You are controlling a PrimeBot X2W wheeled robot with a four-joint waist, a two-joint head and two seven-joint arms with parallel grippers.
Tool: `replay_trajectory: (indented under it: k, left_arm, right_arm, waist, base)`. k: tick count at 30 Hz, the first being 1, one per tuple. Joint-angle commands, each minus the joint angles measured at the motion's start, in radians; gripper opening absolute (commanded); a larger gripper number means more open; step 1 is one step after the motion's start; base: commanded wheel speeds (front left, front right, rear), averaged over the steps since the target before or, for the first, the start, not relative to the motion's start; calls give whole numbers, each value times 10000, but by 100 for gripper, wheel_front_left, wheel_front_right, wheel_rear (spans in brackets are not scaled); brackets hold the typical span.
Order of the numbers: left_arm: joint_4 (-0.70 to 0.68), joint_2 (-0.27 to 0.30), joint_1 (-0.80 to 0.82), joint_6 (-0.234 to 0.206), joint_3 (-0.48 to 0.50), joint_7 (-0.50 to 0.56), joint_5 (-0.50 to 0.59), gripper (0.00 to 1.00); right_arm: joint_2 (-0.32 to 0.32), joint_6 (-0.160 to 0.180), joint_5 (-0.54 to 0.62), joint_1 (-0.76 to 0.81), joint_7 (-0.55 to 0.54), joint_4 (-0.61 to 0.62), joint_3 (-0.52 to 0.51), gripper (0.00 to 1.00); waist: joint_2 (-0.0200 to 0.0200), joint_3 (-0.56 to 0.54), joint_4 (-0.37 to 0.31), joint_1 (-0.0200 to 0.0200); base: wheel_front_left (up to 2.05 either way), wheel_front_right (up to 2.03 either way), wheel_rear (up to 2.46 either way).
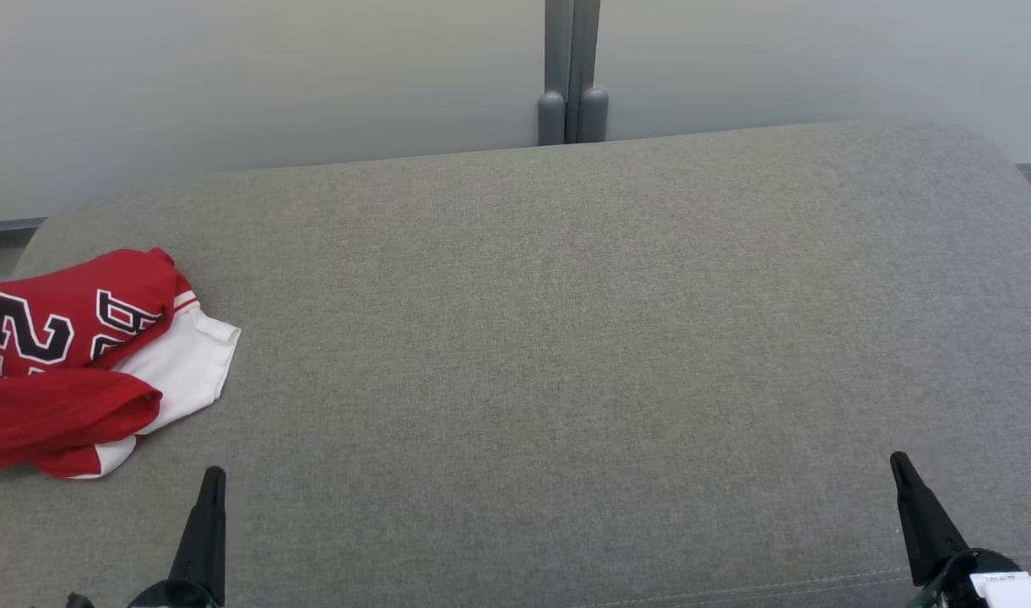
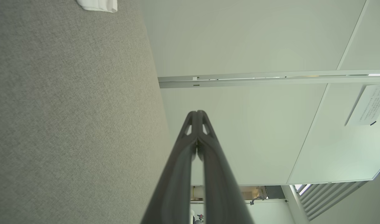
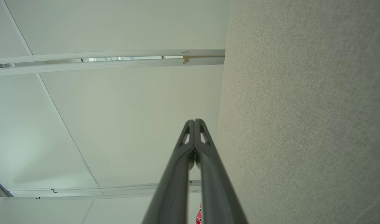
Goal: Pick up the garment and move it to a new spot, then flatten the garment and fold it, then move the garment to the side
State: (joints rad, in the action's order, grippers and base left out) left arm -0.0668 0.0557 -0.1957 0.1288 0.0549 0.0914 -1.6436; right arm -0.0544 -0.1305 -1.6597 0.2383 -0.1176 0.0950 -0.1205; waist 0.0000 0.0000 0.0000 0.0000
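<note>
Two grippers enter the head view from its bottom edge, each cut off below the fingers. The left gripper (image 1: 214, 477) is at lower left and the right gripper (image 1: 902, 466) at lower right, with a white label (image 1: 1001, 583) at its base, print too small to read. Both wrist views show the finger pairs pressed together tip to tip with nothing between them: left gripper (image 2: 196, 112), right gripper (image 3: 194, 121). The garment (image 1: 84, 363) lies crumpled at the far left of the grey cushion (image 1: 566, 338), ahead and left of the left gripper, near it but not touching. It is red with a white panel and dark numerals. The frame's left edge cuts it off and folds hide most of the print, so one "2" is legible and the rest is not. Its full shape cannot be judged. The left wrist view catches a white corner of it (image 2: 98, 5) at the top edge. The right wrist view shows a red sliver (image 3: 199, 217) low behind the fingers. A wide stretch of plain grey fabric runs from the garment to the cushion's rounded right corner. The rear edge meets the pale wall panels (image 1: 270, 76), split by a grey post (image 1: 572, 76). A seam (image 1: 777, 587) marks the near edge at lower right. A paper notice (image 2: 368, 104) hangs on the wall, text unreadable.
</note>
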Motion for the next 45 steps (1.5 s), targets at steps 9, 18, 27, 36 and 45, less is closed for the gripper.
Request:
replay_trajectory:
  k: [9,18,27,36,45]
  left_arm:
    - [359,-49,338,-18,-100,-207,116,100]
    - [375,101,848,-13,-343,-616,608,100]
    - [208,145,1377,-8,-204,-1010,2550,100]
    - [-110,65,1813,-2,-244,-1350,4765,100]
    - [-221,180,2101,3,-449,-1660,7132,100]
  right_arm:
    - [48,3,203,-299,191,-355,66,100]
    - [-182,3,972,-814,648,-579,303,100]
    - [-480,2,3054,-1526,1086,-538,422,100]
    - [-695,1,5404,-2097,1447,-220,574,100]
    - [-842,0,7473,-2362,1779,-142,889,100]
  waist:
    - [0,6,0,0]
    - [0,17,5,0]
    - [0,35,19,0]
    - [0,44,64,0]
    - [0,42,87,0]
  base:
    - [0,0,0]
    - [0,0,0]
    - [0,0,0]
    - [0,0,0]
    - [0,0,0]
